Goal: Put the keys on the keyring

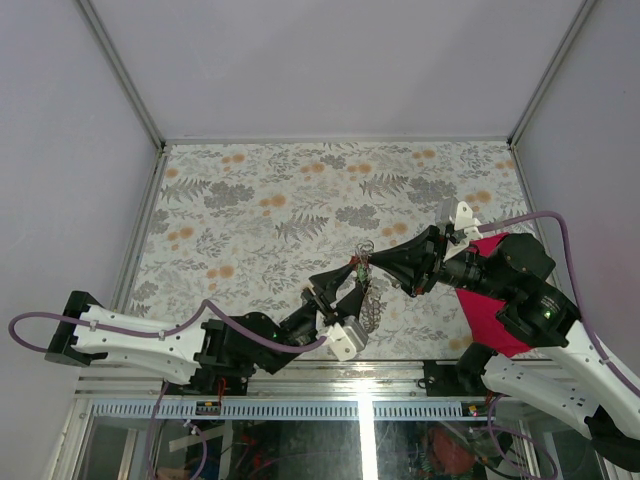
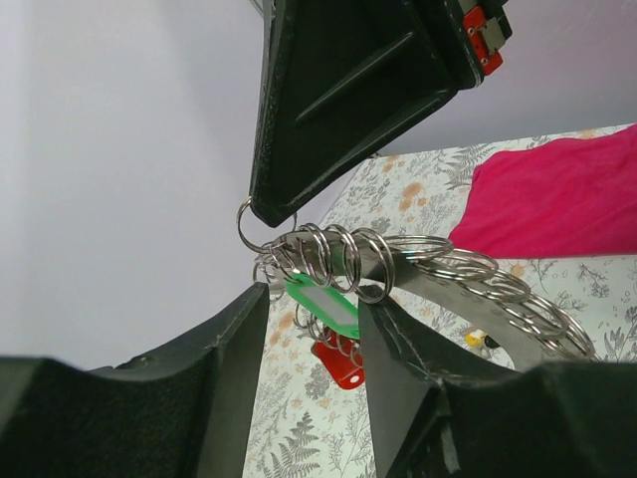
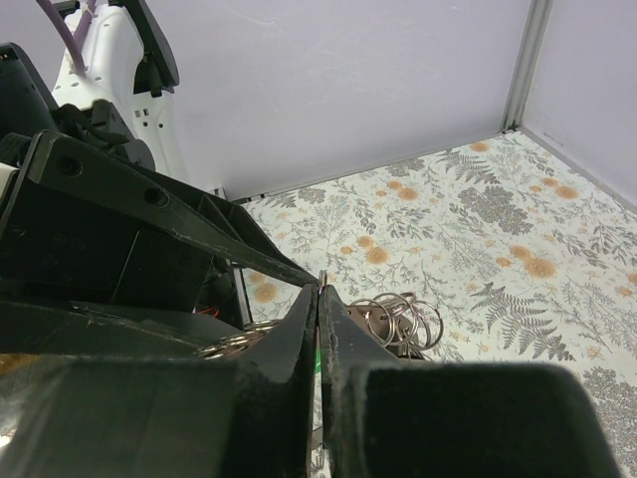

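The keyring (image 2: 242,227) is up in the air, off the table (image 1: 250,200), over the middle of its near edge. My right gripper (image 2: 269,211) has it, fingers pressed together with the thin ring pinched at the very tip, a loop of it poking out to one side. From there the chain (image 2: 468,269) runs off in a row of silvery links, draped across one finger of my left gripper (image 2: 314,297). The left fingers stand apart, and as far as I can see they cradle the links rather than clamp them. Hanging in that gap is the green key (image 2: 323,307), and just below it the red key (image 2: 338,365). Both dangle from small rings bunched next to the keyring, though I cannot tell whether they sit on the keyring itself. Further along, under the chain, is a yellow head (image 2: 470,338) with a black head (image 2: 488,342) touching it; hanging or lying loose, I can't say. No blue one in sight. I'd call it partway: two keys look hung, the rest left to thread. The crimson cloth (image 2: 557,189) lies by the table's right edge, well apart from all this.
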Available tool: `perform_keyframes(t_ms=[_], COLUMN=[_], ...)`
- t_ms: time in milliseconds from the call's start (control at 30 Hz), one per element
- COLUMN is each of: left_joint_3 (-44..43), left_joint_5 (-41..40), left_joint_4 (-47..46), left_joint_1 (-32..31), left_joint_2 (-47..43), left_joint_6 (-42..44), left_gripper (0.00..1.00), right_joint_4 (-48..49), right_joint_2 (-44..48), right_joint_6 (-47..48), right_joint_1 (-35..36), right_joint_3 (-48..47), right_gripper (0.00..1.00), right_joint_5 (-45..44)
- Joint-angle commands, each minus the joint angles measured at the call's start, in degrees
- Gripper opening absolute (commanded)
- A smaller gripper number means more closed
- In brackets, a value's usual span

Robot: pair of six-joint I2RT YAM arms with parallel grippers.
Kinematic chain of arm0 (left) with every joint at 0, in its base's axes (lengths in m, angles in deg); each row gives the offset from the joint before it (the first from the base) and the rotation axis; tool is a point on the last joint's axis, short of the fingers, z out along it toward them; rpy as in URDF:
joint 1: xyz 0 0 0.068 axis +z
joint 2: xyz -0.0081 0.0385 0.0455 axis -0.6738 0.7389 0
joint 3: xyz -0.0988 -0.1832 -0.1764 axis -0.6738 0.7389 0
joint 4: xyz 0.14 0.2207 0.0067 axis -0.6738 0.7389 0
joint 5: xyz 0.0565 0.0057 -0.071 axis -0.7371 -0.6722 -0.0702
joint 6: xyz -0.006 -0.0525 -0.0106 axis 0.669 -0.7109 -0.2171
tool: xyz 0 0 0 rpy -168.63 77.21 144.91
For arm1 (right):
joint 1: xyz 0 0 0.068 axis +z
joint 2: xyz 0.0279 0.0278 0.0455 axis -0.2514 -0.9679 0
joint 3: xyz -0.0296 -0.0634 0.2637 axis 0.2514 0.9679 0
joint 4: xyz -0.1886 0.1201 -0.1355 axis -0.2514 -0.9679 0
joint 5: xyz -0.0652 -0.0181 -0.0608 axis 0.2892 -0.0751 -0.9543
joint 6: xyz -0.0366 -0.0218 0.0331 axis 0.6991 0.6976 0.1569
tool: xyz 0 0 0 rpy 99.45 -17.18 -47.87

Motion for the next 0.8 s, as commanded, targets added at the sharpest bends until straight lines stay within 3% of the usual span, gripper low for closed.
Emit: perform_keyframes(t_ms=[0, 767], left_joint_3=[-2.2, -3.5], left_joint_5=[0.0, -0.2], left_joint_4=[-5.6, -5.4], left_joint_1=[-7.1, -8.9], left_joint_2=[0.0, 0.7], left_joint_6=[0.4, 0.6], left_gripper=[0.42, 0.15], right_joint_4=[6.5, 7.0], right_joint_2=[0.6, 0.9], right_joint_6=[-0.5, -0.9], right_joint_1=[0.1, 0.1], right_joint_3=[-1.1, -0.2], right_gripper=[0.0, 0.0], right_joint_5=[0.2, 0.4])
